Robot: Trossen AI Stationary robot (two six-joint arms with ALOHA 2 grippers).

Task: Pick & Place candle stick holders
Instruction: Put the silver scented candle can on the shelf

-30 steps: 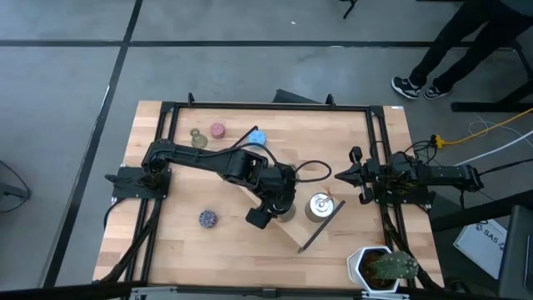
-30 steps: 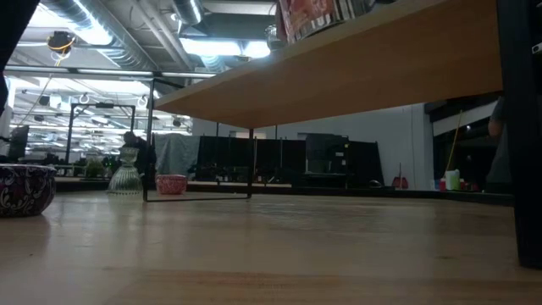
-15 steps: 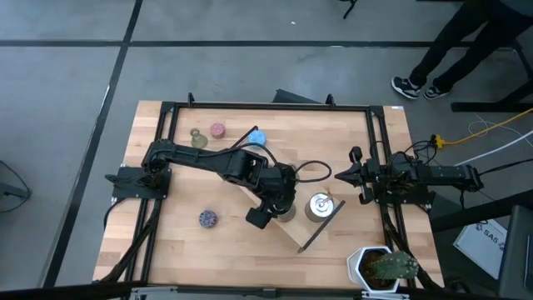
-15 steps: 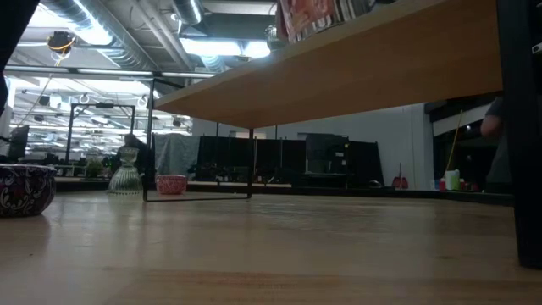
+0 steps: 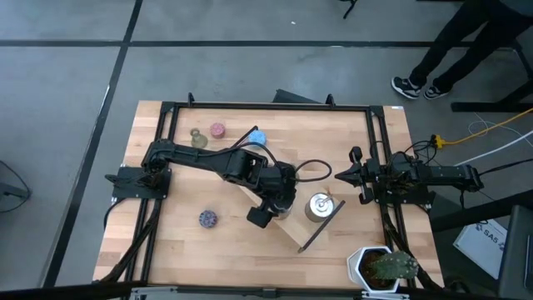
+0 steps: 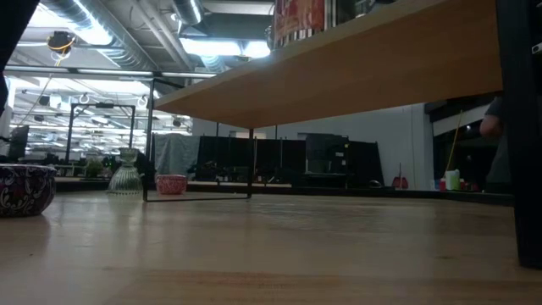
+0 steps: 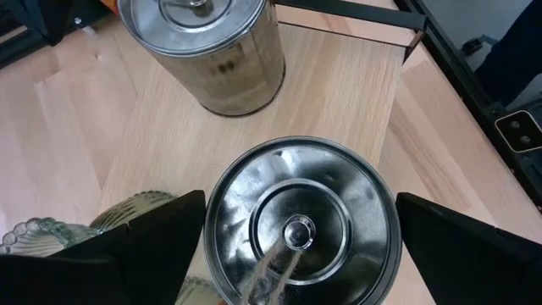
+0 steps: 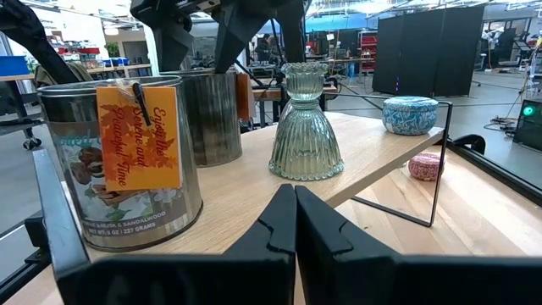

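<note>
— High view: where is the left gripper [image 5: 284,206]?
— Spread wide over a silver holder [image 7: 302,222] mid-tray [image 5: 293,234]; right gripper [image 5: 340,175] pressed shut near the table's [image 5: 175,229] right edge; purple holder [image 5: 208,218] well apart.

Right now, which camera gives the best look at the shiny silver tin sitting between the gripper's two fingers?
The left wrist view: the round shiny silver tin fills it, lid and centre knob plain, between the open left gripper. The high view hides it under the arm; the right wrist view shows its side; the low view hardly shows it.

wooden table [image 5: 175,237] bearing tray [image 5: 293,230], plant [image 5: 385,267], purple holder [image 5: 208,218].
</note>
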